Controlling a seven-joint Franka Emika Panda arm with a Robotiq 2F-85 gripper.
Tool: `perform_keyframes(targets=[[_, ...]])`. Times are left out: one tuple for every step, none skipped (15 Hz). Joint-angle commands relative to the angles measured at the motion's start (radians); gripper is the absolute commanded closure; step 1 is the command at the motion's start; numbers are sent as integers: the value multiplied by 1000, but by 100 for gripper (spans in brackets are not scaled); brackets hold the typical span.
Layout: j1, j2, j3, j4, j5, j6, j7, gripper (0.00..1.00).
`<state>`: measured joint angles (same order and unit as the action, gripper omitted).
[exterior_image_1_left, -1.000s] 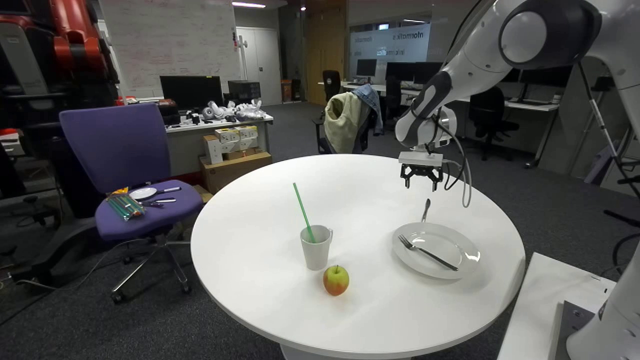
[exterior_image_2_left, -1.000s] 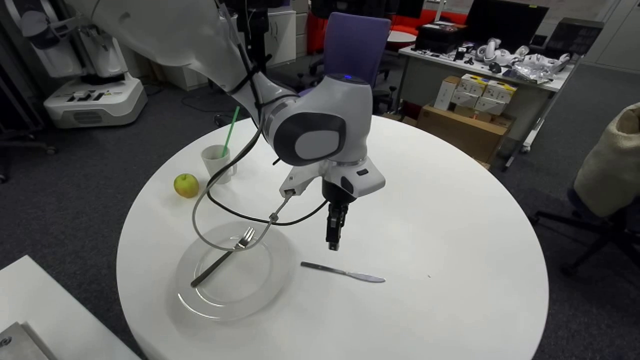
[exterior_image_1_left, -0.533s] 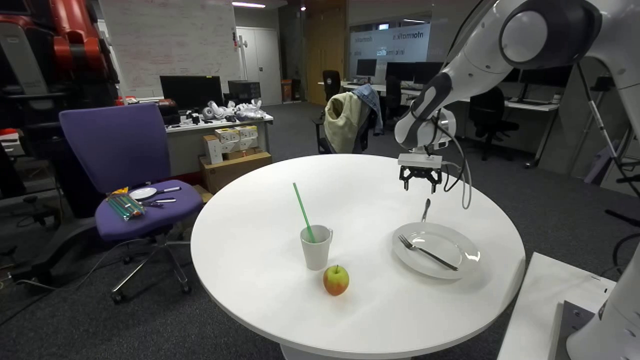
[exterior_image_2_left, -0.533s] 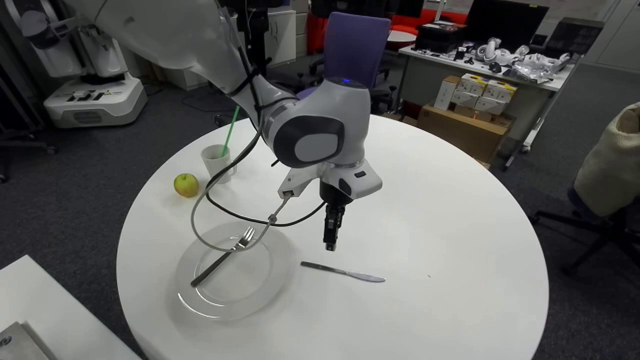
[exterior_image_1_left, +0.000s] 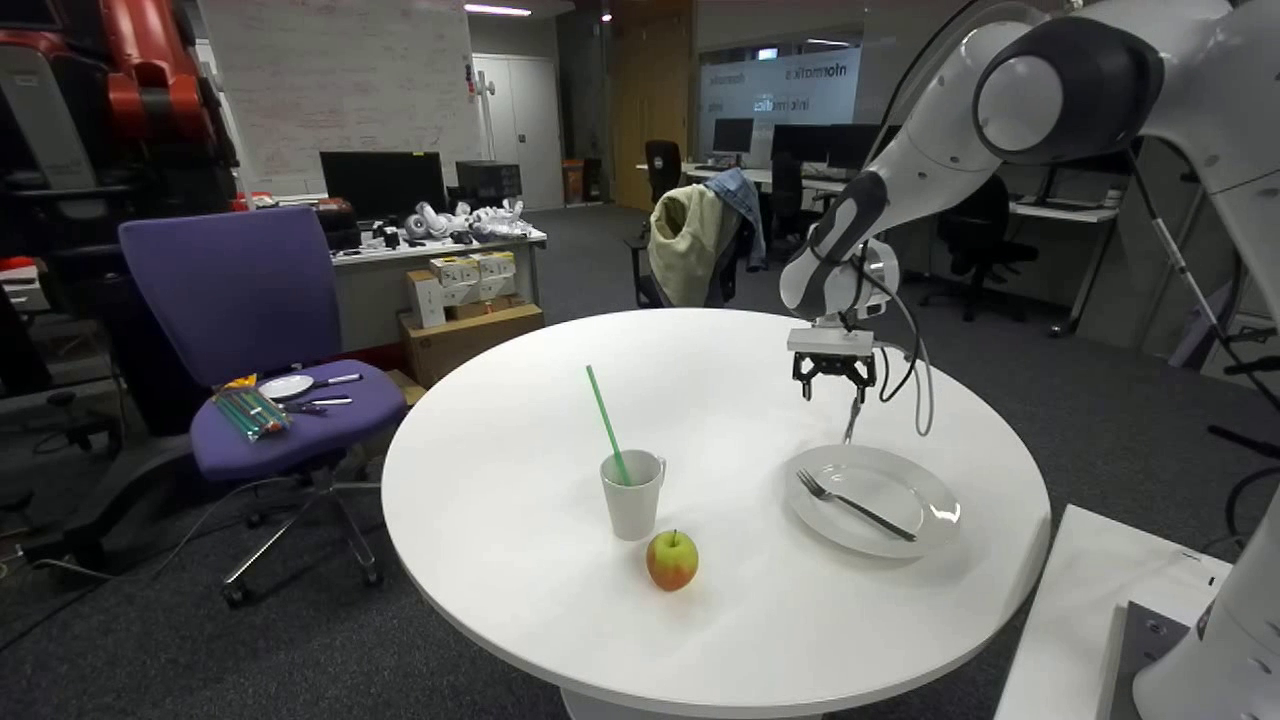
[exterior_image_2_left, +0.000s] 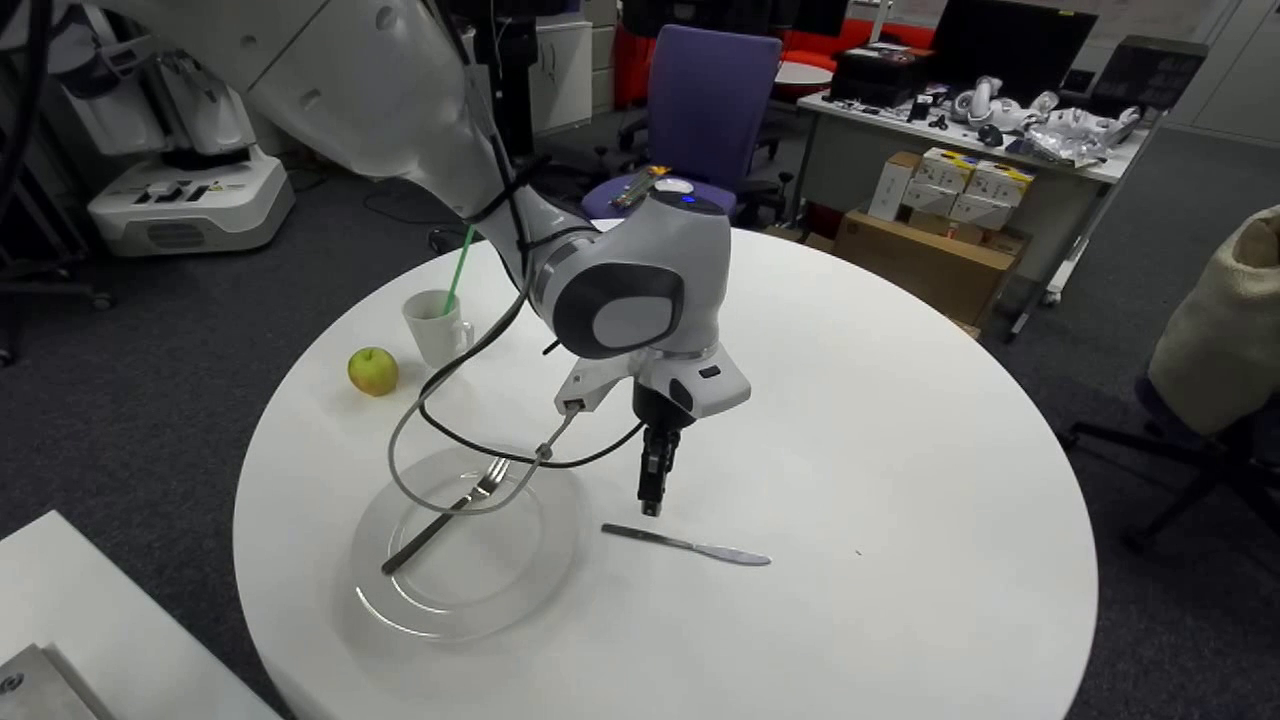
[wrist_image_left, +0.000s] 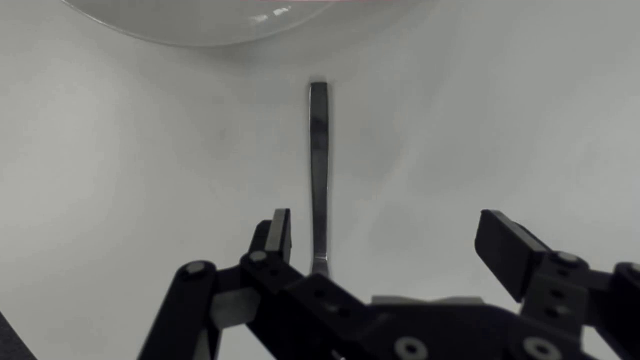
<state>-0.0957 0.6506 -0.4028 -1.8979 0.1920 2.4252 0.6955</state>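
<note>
My gripper (exterior_image_1_left: 833, 396) is open and empty above the white round table. It also shows in an exterior view (exterior_image_2_left: 651, 505), edge-on. The knife (exterior_image_2_left: 688, 545) lies on the table just below it. In the wrist view, the knife's dark handle (wrist_image_left: 319, 150) runs between the spread fingers (wrist_image_left: 384, 227), closer to the left finger; the blade is hidden behind the gripper body. In an exterior view, the gripper partly covers the knife (exterior_image_1_left: 851, 425). A white plate (exterior_image_1_left: 910, 480) lies beside the knife, with a fork (exterior_image_1_left: 860, 507) on it. The plate's edge (wrist_image_left: 200, 35) shows in the wrist view.
A white mug (exterior_image_1_left: 631, 512) holding a green straw (exterior_image_1_left: 605, 415) stands on the table (exterior_image_1_left: 520, 580) with an apple (exterior_image_1_left: 672, 562) beside it. Arm cables (exterior_image_2_left: 420, 490) hang in a loop above the plate. A purple chair (exterior_image_1_left: 230, 290) stands near the table.
My gripper has moved lower and slightly left in both exterior views, closer to the knife. The fingers have stayed open. The things on the table have not moved.
</note>
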Motion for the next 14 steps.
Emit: perform_keyframes(targets=[[-25, 52, 18, 69, -30, -38, 48, 0], [-25, 67, 18, 81, -29, -40, 53, 0], [-26, 79, 18, 92, -27, -43, 59, 0], [-29, 93, 19, 103, -25, -46, 60, 0], [-30, 101, 20, 109, -23, -46, 65, 0], [-35, 112, 24, 118, -18, -45, 64, 0], [-41, 117, 29, 120, -13, -40, 62, 0], [-45, 120, 33, 119, -10, -35, 59, 0], [-48, 123, 36, 118, -7, -25, 56, 0], [-52, 121, 38, 110, -6, -18, 49, 0], [-57, 118, 41, 105, -8, -19, 41, 0], [-59, 115, 42, 100, -9, -18, 39, 0], [-62, 113, 42, 96, -10, -16, 37, 0], [-64, 113, 43, 95, -9, -16, 39, 0]])
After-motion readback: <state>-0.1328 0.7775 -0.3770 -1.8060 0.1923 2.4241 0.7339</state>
